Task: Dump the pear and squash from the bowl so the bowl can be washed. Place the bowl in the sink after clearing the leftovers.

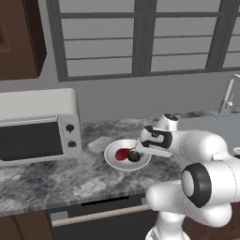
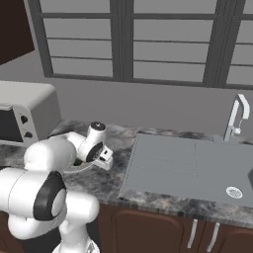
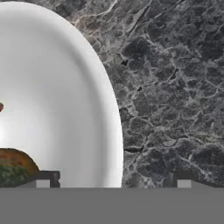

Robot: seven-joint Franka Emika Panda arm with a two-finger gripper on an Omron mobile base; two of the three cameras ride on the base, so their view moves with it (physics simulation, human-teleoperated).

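The bowl (image 1: 115, 161) sits on the marbled grey surface (image 1: 56, 180), just right of the toaster oven (image 1: 37, 126) and well left of the sink (image 2: 197, 168). It holds both items: the pear (image 1: 122, 153) lies near the centre, and the squash (image 1: 134, 156) lies touching it on the right, toward the arm.

The pincer (image 1: 139, 149) hangs low at the right rim of the bowl, close to the squash. In the hand view, one fingertip (image 3: 43, 179) stands over the bowl's interior beside the squash (image 3: 15, 168), and the other fingertip (image 3: 183, 179) stands over bare surface outside the rim. The rim (image 3: 116, 131) thus runs between the two fingers. The fingers are spread apart and released; nothing is clamped between them. Whether either finger touches the bowl cannot be told.

A small red patch of the pear (image 3: 1, 106) shows at the left edge of the hand view.

In the right base view, the arm covers most of the bowl; a short arc of its rim (image 2: 81, 168) shows below the wrist. The sink basin and ribbed drainboard lie to the right, with the tap (image 2: 236, 116) standing at the far edge. A dark drawer front (image 1: 93, 213) runs below the surface edge.
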